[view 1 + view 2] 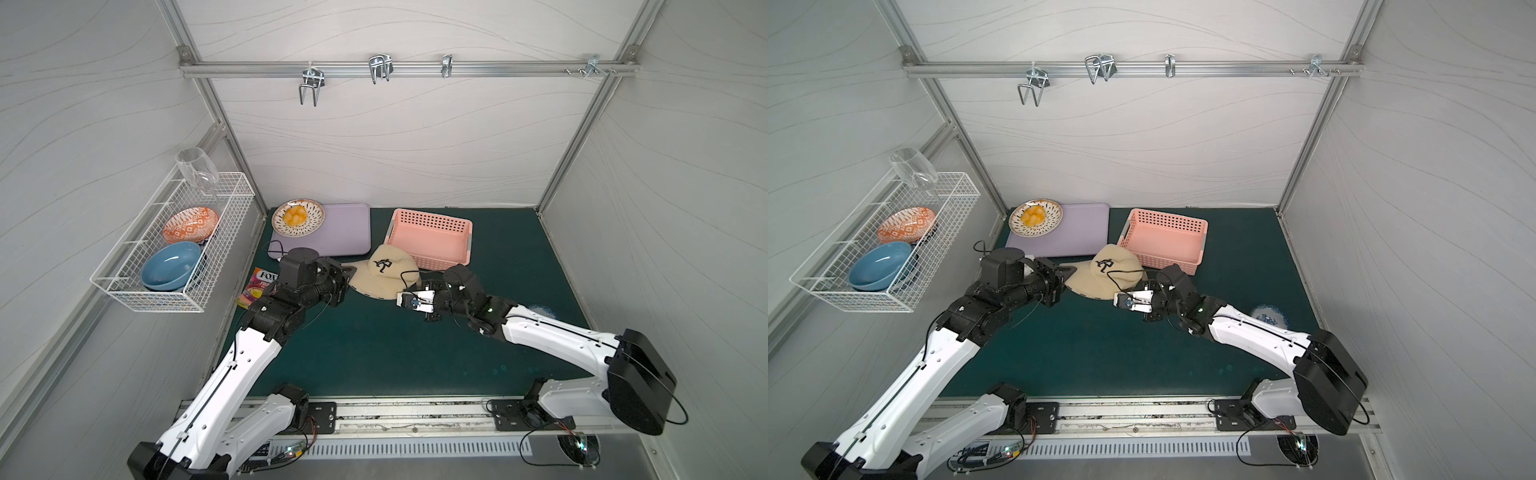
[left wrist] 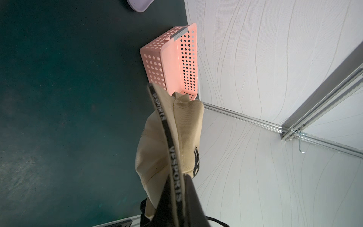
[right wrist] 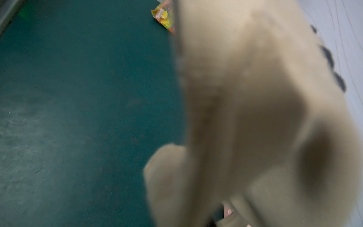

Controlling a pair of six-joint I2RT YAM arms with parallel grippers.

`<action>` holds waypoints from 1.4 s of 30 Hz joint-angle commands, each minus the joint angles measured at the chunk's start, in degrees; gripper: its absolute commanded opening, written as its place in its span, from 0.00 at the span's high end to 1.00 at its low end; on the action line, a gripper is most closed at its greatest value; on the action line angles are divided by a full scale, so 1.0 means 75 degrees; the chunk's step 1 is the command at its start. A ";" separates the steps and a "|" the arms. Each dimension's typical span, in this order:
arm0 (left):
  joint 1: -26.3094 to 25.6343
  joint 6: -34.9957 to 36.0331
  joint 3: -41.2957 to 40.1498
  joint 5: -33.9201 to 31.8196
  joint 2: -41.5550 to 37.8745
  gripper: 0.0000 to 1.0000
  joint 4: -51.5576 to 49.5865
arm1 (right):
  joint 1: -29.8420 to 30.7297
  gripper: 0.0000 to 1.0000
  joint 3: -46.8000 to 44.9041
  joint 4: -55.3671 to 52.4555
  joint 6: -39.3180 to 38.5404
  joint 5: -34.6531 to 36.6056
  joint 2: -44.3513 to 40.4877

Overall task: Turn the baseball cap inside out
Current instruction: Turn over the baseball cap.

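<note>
baseball cap mid mat, crown up, at 7 o'clock of pink basket, L gripper clamped on its rim at 9 o'clock, R gripper pinched shut on edge at 4 o'clock

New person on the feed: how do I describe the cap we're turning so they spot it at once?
On the dark green table mat, find the pink perforated plastic basket near the back wall. By its near side sits a soft beige fabric baseball cap. It is the only cloth item there, marked by a black embroidered monogram on its crown.
</note>
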 commanded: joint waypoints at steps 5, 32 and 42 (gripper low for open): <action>0.0031 -0.0776 0.0318 -0.1739 -0.0655 1.00 -0.1070 | -0.0034 1.00 -0.0325 0.1303 0.1436 0.2244 -0.0436; -0.0438 -0.2392 0.0770 -0.3731 -0.0521 1.00 -0.2766 | 0.0055 1.00 0.0501 0.0883 0.6440 0.7795 -0.0414; -0.0472 -0.2214 0.1122 -0.3496 0.0206 1.00 -0.2612 | -0.0058 0.62 0.0533 -0.0497 0.5469 0.3745 -0.0719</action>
